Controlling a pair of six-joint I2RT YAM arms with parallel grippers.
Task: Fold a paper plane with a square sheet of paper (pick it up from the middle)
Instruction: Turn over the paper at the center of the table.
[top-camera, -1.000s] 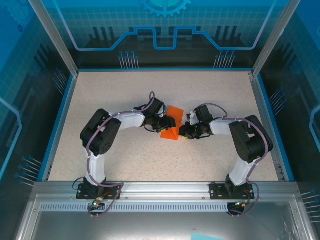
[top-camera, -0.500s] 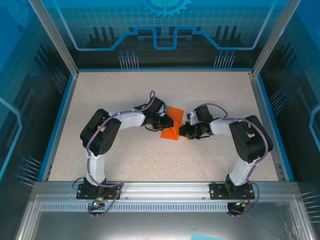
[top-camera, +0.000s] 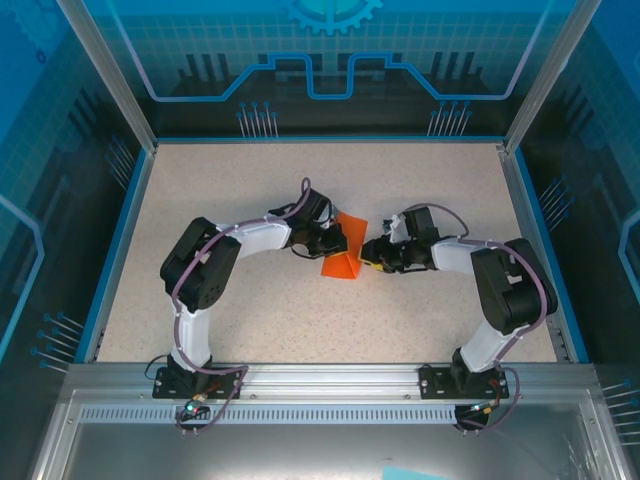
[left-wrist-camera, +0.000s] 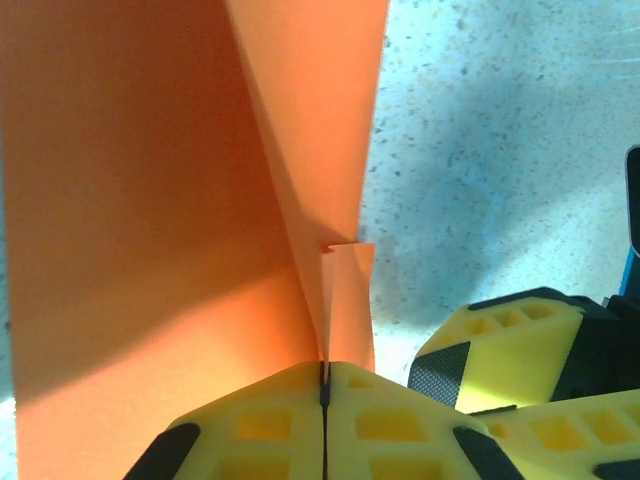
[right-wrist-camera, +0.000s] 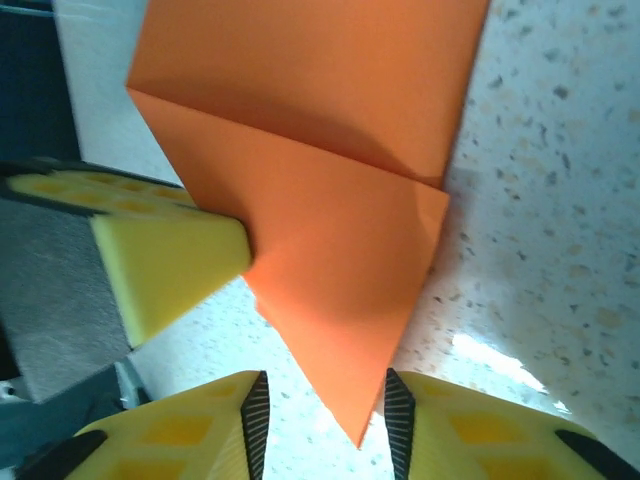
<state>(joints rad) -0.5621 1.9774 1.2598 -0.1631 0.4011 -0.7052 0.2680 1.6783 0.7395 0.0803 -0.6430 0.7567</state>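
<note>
The left claw (left-wrist-camera: 323, 388) is pinched tight on a fold of the orange paper plane (left-wrist-camera: 150, 220). The right claw (right-wrist-camera: 326, 405) stands open — the plane's pointed tip sits between its two fingers.

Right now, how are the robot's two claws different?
The left gripper is shut, pinching the paper plane; the right gripper is open, the plane's pointed tip sitting between its spread fingers. The left reaches in from the left side, the right from the right. Both have yellow fingers.
</note>
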